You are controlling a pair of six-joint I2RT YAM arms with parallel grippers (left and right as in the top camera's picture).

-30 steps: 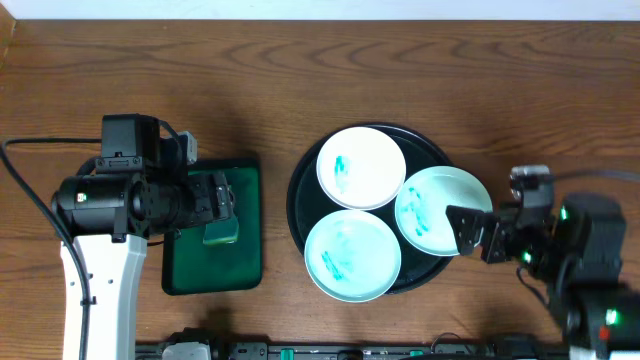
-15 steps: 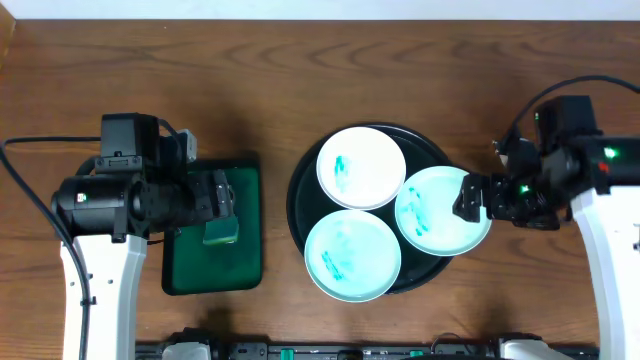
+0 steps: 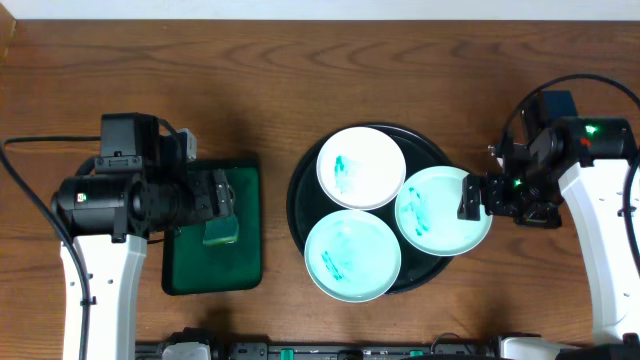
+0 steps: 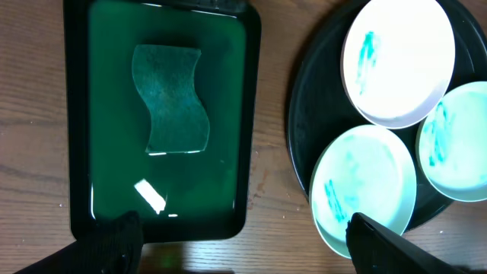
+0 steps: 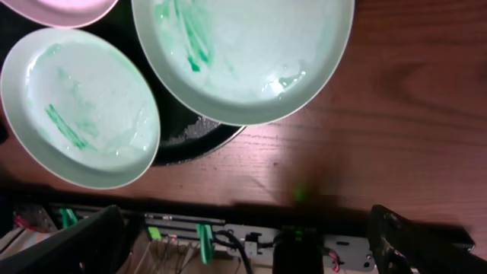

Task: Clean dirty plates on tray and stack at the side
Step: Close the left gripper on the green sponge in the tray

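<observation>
The black round tray (image 3: 297,205) holds three white plates with teal smears: a back one (image 3: 361,167), a right one (image 3: 440,212) that overhangs the rim, and a front one (image 3: 352,256). My right gripper (image 3: 470,200) hangs open above the right plate's outer edge, with nothing in it. In the right wrist view that plate (image 5: 243,53) and the front plate (image 5: 80,114) lie ahead of the spread jaws (image 5: 251,247). My left gripper (image 3: 222,198) hangs open over a green sponge (image 4: 173,99), holding nothing.
The sponge lies in a small green rectangular tray (image 3: 180,270) left of the black tray. The wooden table (image 3: 300,80) runs bare along the back. The table's front edge and a cable rail (image 5: 228,236) show at the bottom of the right wrist view.
My right arm has swung from the front right corner up toward the back, bringing its open gripper beside the right plate's edge. The left arm and the plates have not moved.
</observation>
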